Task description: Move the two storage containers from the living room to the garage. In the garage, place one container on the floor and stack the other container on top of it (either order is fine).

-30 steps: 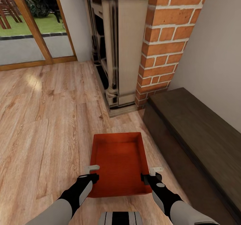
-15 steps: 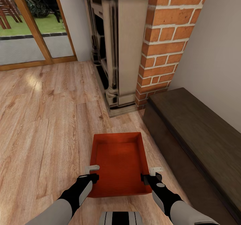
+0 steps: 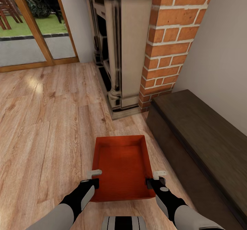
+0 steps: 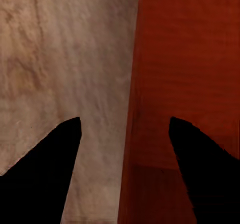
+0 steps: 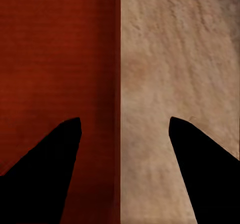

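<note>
1. Fingers (image 4: 60, 159) of the left gripper (image 3: 95, 177) and right gripper (image 3: 156, 178) stand spread, straddling the storage container (image 3: 122, 166) walls.
2. Container unmoved on the wood floor (image 3: 44, 127); left gripper seemingly edged nearer its wall.
3. Wrist views show each wall between fingers, apparently untouched.

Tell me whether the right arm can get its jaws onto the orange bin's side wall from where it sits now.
Probably yes. The right gripper is open and straddles the storage container's thin wall, one finger inside, one over the wood floor. Nothing lies between. The dark cabinet stands off to the side.
</note>
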Robot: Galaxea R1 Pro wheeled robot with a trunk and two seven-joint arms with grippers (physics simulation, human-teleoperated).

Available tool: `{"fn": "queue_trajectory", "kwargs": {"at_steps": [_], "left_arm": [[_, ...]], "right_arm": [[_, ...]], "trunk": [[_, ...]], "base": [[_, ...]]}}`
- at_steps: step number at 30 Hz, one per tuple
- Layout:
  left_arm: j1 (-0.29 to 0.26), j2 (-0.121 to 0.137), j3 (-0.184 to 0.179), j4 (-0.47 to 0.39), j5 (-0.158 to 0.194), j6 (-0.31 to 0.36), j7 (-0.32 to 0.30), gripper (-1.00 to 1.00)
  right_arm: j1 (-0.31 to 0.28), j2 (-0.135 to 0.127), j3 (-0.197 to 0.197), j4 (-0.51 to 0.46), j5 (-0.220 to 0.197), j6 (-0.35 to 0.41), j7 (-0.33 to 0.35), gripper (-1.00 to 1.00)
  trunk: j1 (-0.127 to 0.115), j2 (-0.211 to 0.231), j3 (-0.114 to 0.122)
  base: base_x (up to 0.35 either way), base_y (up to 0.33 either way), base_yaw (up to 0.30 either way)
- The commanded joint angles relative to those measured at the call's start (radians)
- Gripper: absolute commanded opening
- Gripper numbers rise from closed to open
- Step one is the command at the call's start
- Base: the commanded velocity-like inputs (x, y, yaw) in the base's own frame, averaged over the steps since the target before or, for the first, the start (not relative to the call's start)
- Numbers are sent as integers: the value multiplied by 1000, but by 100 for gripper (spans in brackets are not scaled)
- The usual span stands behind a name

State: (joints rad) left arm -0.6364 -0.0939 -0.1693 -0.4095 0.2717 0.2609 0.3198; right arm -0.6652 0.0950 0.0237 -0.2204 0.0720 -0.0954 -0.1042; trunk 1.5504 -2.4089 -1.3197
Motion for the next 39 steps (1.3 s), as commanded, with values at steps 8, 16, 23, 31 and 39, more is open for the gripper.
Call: {"fn": "queue_trajectory", "kwargs": {"at_steps": [8, 16, 23, 31, 39], "left_arm": [[0, 0, -12, -16, 6, -1, 8, -100], [0, -1, -12, -6, 5, -6, 7, -100], [0, 0, -12, -3, 6, 0, 7, -100], [0, 0, -11, 1, 6, 0, 7, -100], [0, 0, -10, 1, 6, -1, 7, -100]], "right_arm": [[-1, -1, 1, 1, 6, -3, -8, -100], [-1, -3, -3, 1, -1, -4, -8, -100], [-1, -3, -3, 1, -1, -3, -8, -100], [-1, -3, -3, 0, -1, -3, -8, -100], [-1, -4, -4, 1, -1, -2, -8, -100]], "trunk": [[0, 0, -1], [0, 0, -1], [-27, 49, 21], [-58, 105, 46], [-88, 161, 71]], "base": [[0, 0, 0], [0, 0, 0], [0, 0, 0], [0, 0, 0], [0, 0, 0]]}}
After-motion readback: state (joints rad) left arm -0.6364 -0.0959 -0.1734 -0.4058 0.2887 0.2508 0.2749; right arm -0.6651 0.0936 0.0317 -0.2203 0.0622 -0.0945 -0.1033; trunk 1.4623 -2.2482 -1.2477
